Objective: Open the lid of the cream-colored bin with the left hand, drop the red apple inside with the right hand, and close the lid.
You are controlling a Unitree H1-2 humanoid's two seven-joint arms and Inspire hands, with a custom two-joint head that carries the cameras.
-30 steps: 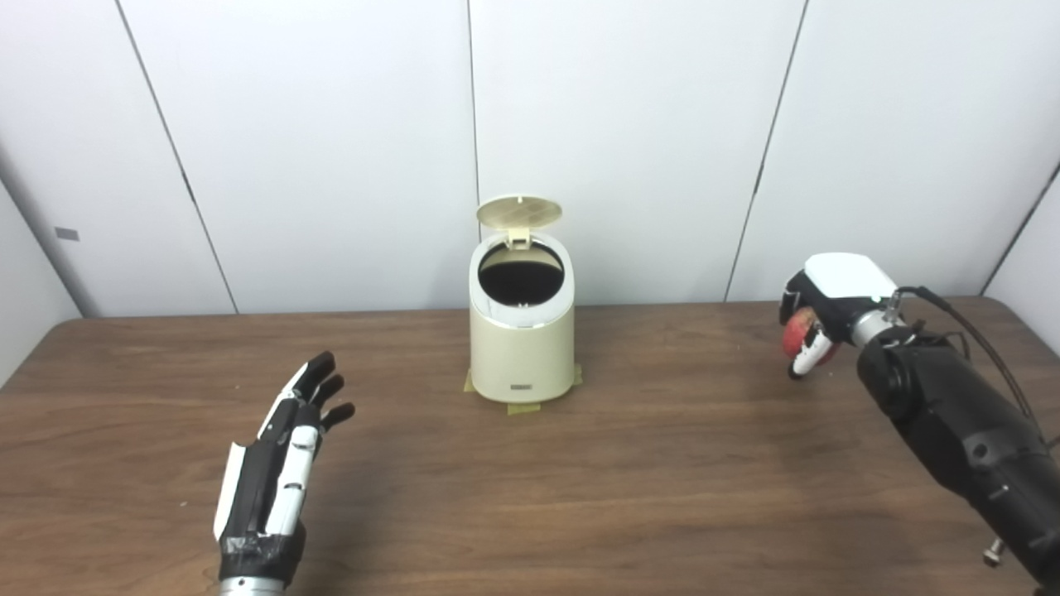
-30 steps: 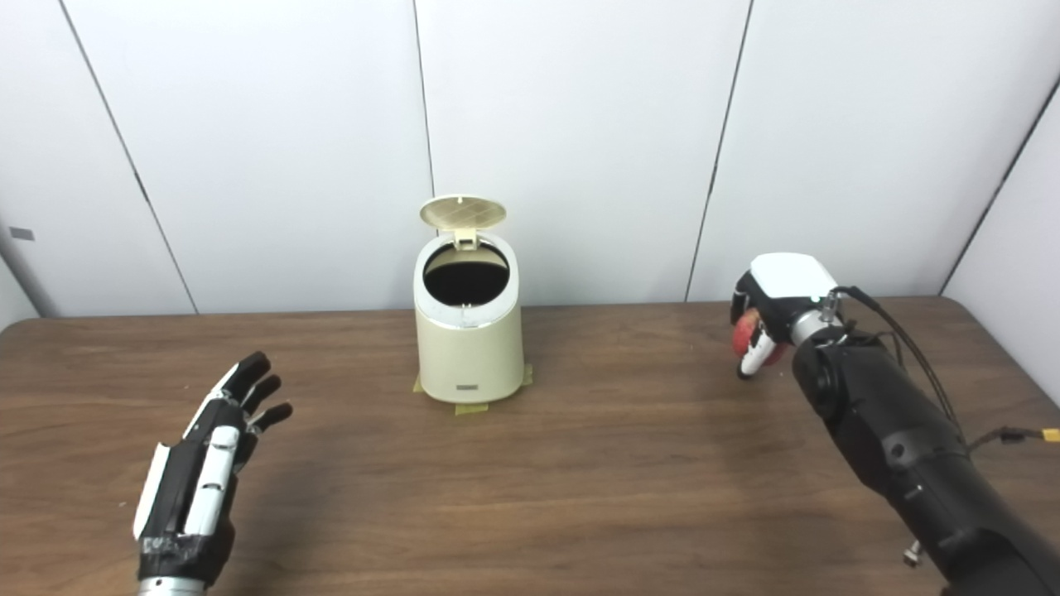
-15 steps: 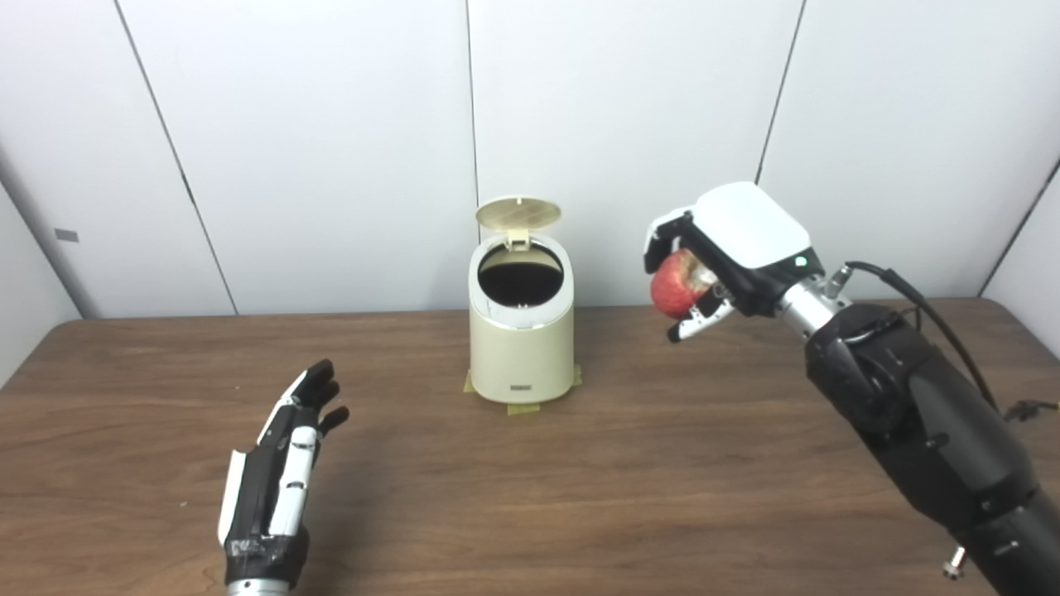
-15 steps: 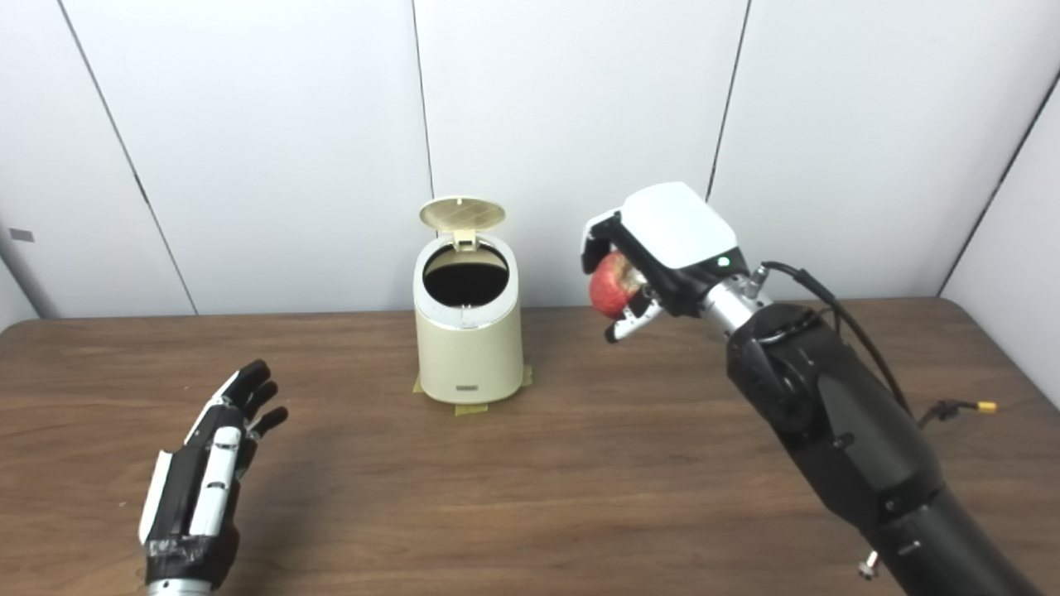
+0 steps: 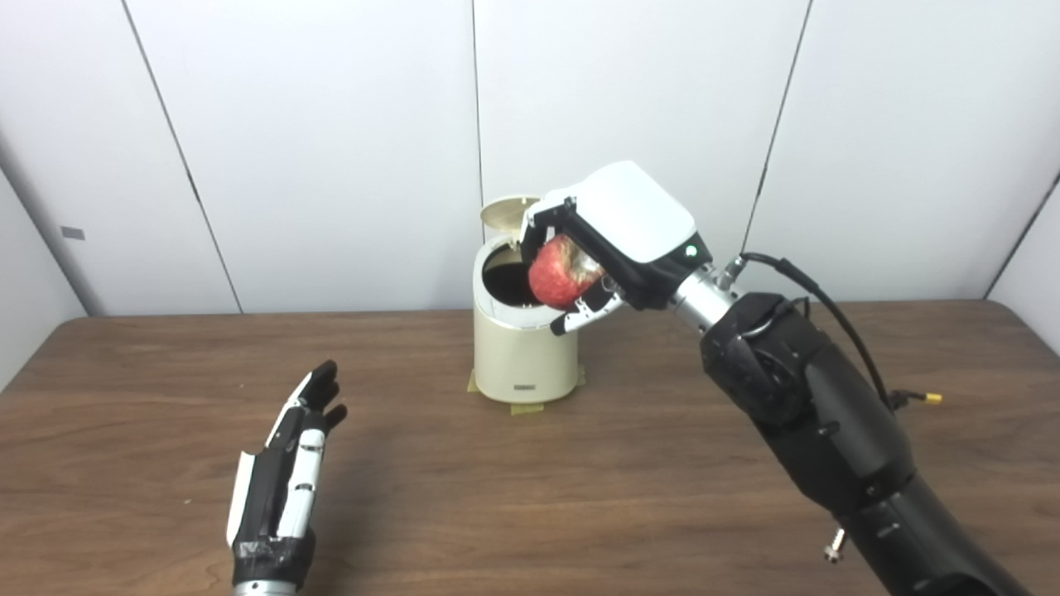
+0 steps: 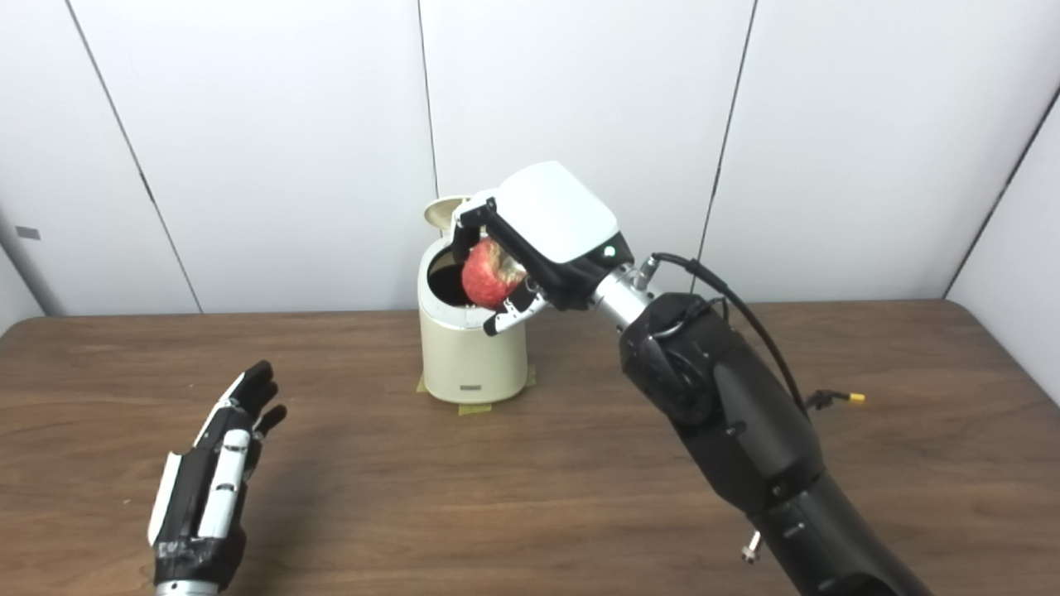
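Observation:
The cream-colored bin (image 5: 520,352) stands at the back middle of the table, its round lid (image 5: 502,213) tipped up at the rear and the dark mouth showing. My right hand (image 5: 617,236) hovers right over that mouth, shut on the red apple (image 5: 560,273), which hangs just above the rim. My right arm partly hides the bin's right side and lid. My left hand (image 5: 286,480) rests low at the front left, open, fingers straight, well away from the bin.
The brown wooden table (image 5: 530,488) runs to a white panelled wall behind the bin. Yellow tape patches (image 5: 527,408) lie under the bin's base. A thin cable with a yellow tip (image 5: 919,397) trails beside my right arm.
My right hand carried the apple up and leftward from the table's right side to above the bin's mouth. The left hand stayed about where it was. The view shifted a little.

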